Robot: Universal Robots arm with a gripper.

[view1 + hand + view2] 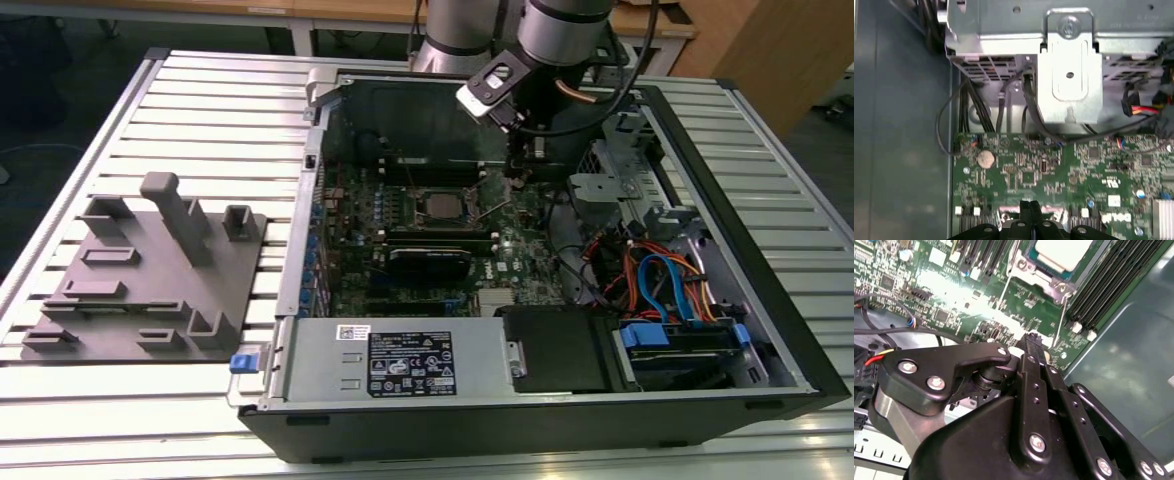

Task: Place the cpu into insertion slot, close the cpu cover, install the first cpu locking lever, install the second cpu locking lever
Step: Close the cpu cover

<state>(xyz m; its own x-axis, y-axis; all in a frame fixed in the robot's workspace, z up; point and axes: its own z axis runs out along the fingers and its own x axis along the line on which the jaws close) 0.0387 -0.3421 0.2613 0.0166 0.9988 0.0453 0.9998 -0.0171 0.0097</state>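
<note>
The cpu [1061, 251] shows its pale silver top inside the insertion slot [438, 206] on the green motherboard [507, 262]. The silver cpu cover [1056, 286] lies as a frame around the chip. A thin wire locking lever [1060, 320] runs from the cover's corner towards my gripper. In the exterior view my gripper [521, 165] hangs over the board, just to the exterior view's right of the slot. Its black fingertips [1032, 337] are pressed together beside the lever's end, and nothing shows between them. Whether they touch the lever I cannot tell. The first wrist view has the gripper [1029, 204] low over the board.
The open computer case [747, 250] lies on a slatted table. A grey power supply [400, 365] sits at its front and a drive cage with coloured cables [667, 290] at the exterior view's right. A grey fixture block [147, 280] lies outside. A silver bracket [1069, 75] and black cables [1004, 100] border the board.
</note>
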